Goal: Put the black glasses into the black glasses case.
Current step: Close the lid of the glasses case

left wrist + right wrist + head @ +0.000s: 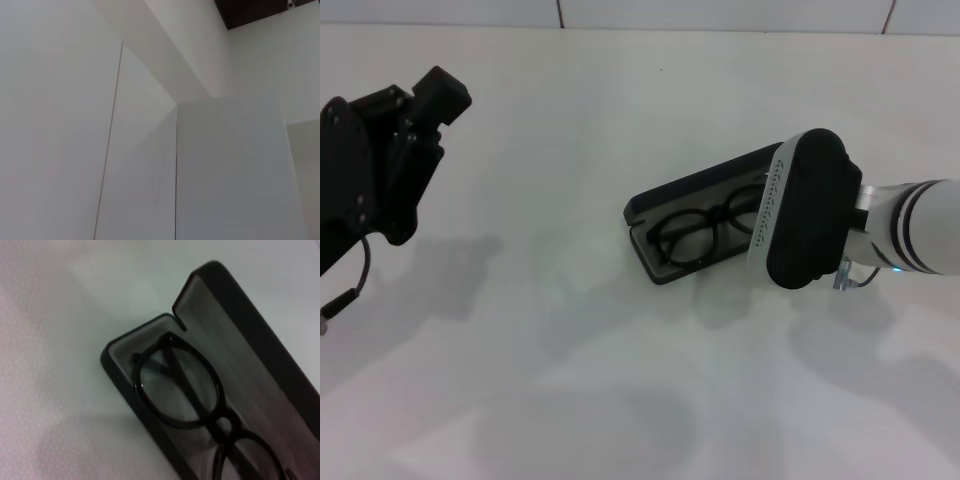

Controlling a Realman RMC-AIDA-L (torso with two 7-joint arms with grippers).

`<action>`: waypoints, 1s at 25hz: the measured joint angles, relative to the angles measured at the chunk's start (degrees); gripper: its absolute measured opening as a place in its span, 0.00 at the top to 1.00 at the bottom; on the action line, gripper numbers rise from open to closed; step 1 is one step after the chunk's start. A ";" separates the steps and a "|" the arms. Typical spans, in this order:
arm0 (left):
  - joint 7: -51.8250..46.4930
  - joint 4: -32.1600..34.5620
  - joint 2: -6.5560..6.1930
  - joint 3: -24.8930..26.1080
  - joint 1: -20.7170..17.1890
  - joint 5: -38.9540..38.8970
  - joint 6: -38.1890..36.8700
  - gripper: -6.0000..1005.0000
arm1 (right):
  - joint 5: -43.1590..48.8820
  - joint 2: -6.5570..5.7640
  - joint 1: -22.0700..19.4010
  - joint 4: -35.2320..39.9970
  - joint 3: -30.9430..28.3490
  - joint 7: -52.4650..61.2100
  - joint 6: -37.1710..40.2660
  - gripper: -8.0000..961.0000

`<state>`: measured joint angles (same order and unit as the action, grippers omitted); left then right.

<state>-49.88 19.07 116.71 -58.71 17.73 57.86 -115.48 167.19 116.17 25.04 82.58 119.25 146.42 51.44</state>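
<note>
Black on black: the black glasses [705,228] lie folded inside the open black glasses case [650,208], directly beneath and just ahead of the right gripper [806,210].
Right gripper hangs over the case's near end; its housing hides the fingers, so open or closed cannot be told. Left gripper [395,140] parked well off to the side, raised, jaw state unclear. Judgement: glasses look light, thick-framed, fragile at hinges and lenses; best held at the bridge or rim, not the glass. Case is stiff and matte; its lid [260,325] stands open, grey lining showing.
</note>
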 joint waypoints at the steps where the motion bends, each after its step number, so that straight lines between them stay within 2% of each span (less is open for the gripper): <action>1: 0.00 0.00 0.00 0.00 -0.08 -0.03 0.00 0.96 | -0.25 0.00 0.20 -0.26 0.03 -0.02 -0.23 0.95; 18: 0.22 0.00 0.00 0.09 -0.25 -0.21 0.00 0.96 | -0.41 0.01 1.50 -1.85 0.55 -0.09 -2.59 0.94; 25: 0.23 0.00 0.00 0.09 -0.25 -0.18 -0.01 0.96 | -0.35 -0.03 -0.23 3.01 2.32 -0.08 -0.14 0.94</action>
<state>-49.65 19.07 116.72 -58.62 17.49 57.67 -115.49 166.84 116.14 24.81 85.59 121.57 146.34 51.30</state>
